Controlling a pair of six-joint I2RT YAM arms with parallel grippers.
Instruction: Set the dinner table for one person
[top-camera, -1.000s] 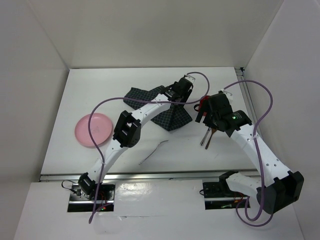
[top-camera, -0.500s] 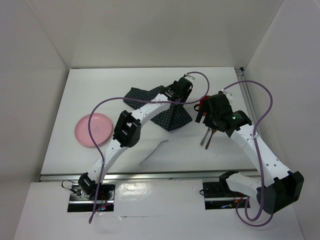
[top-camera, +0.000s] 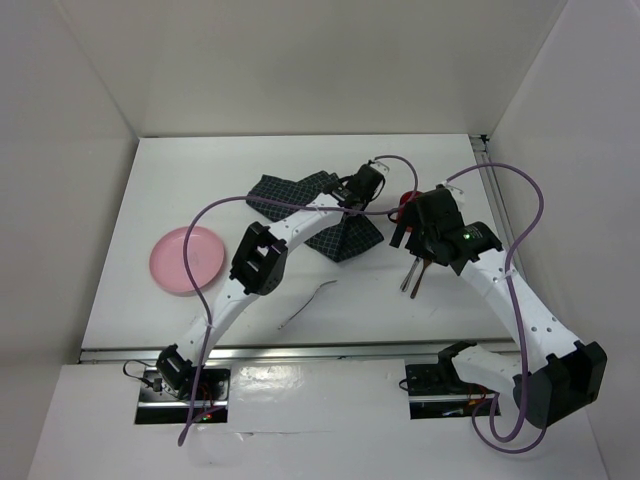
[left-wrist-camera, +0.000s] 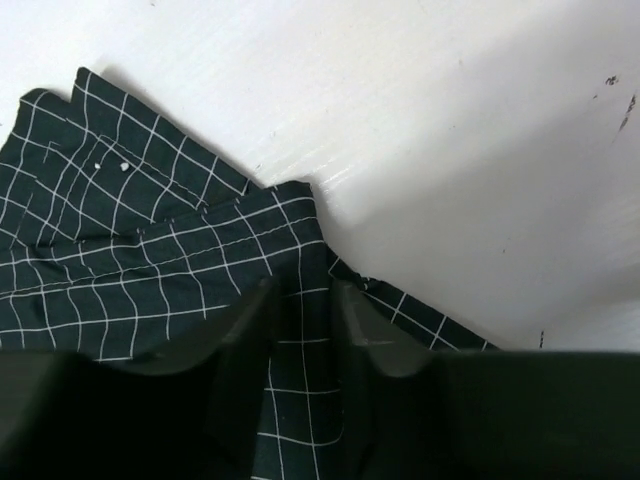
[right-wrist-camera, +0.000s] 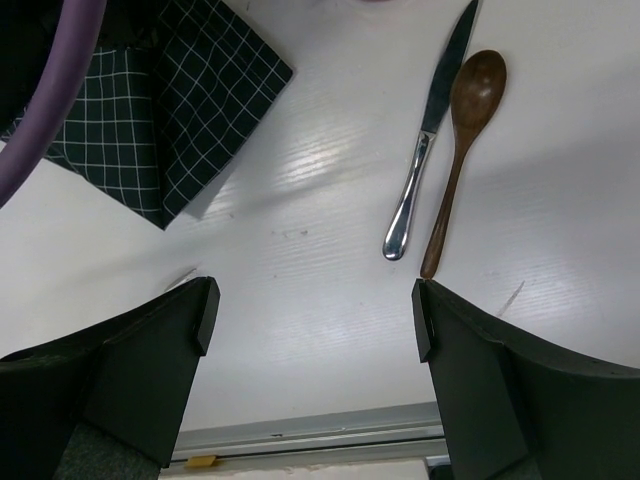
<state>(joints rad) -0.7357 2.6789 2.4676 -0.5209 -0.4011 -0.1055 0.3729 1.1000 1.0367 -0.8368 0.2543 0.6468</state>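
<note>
A large white surface (top-camera: 190, 180) with a silver rail (top-camera: 300, 351) along its near edge is seen from above. It fills the middle of the view between white walls, and everything else lies on it.

A pink plate (top-camera: 187, 260) is set near its left edge. A dark checked cloth (top-camera: 348, 238) lies rumpled toward the far middle. The left arm is stretched across to this cloth. In the left wrist view, the left fingers (left-wrist-camera: 255, 335) are seen closing around a raised fold of it, with checked fabric not yet pinched between the two tips.

The right arm is held above the surface, to the right of the cloth. In the right wrist view, the right fingers (right-wrist-camera: 165, 345) are spread wide apart, with nothing between them and only bare surface below. Beyond them, a metal knife (right-wrist-camera: 425, 150) and a brown wooden spoon (right-wrist-camera: 462, 150) are laid side by side, nearly touching. Their handles point toward the near edge, and the knife is on the cloth side. A corner of the cloth is seen at the upper left of that view, apart from the cutlery.

A thin metal utensil (top-camera: 310, 303) lies alone near the front middle, and it is too slender for its kind to be told. A small red object (top-camera: 404, 203) is partly hidden behind the right wrist and cannot be made out.
</note>
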